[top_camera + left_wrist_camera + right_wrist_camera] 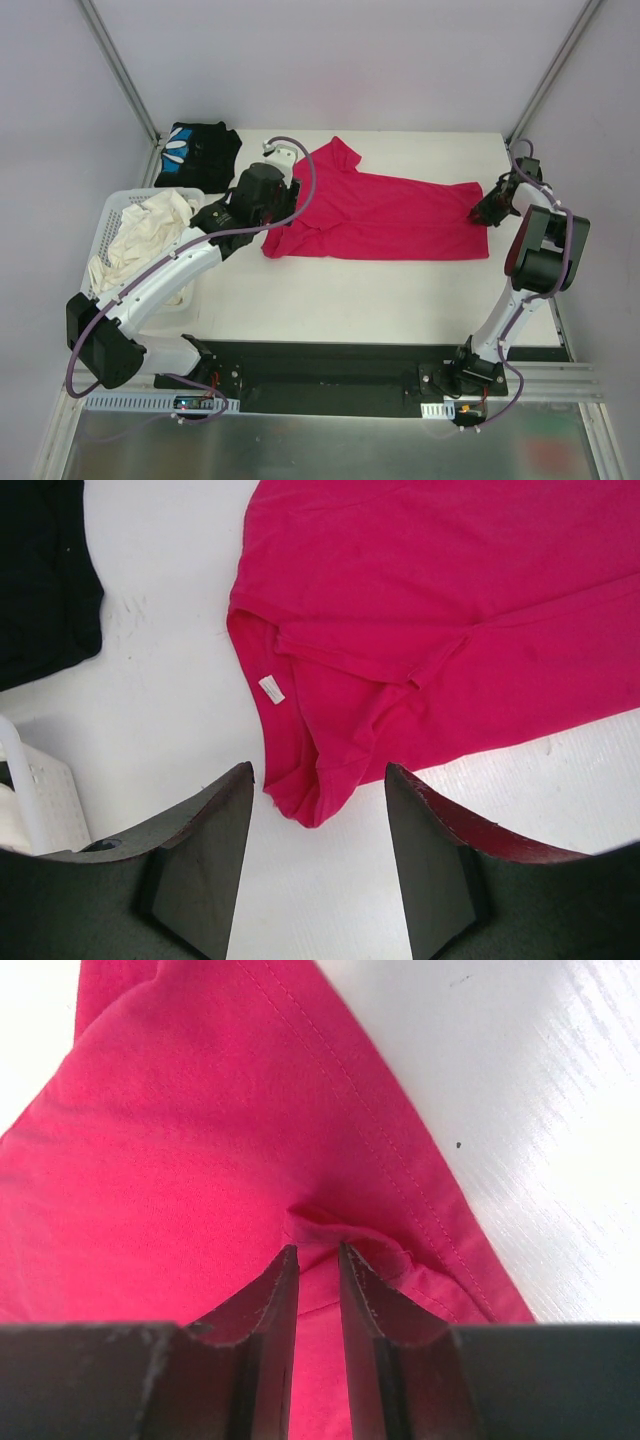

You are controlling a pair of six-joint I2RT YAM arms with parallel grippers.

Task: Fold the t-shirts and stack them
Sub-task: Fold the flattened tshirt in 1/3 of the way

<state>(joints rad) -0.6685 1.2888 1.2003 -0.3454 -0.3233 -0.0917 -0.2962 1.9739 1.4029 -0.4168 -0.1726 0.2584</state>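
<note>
Right gripper [318,1252] is closing on the magenta t-shirt [390,215] near the right edge of the table [400,295], while left gripper [320,780] hangs open over its opposite end.

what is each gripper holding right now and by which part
The right gripper holds nothing yet but is closing on the red t-shirt near the middle of its hem; the left gripper is open, holding nothing.
</note>
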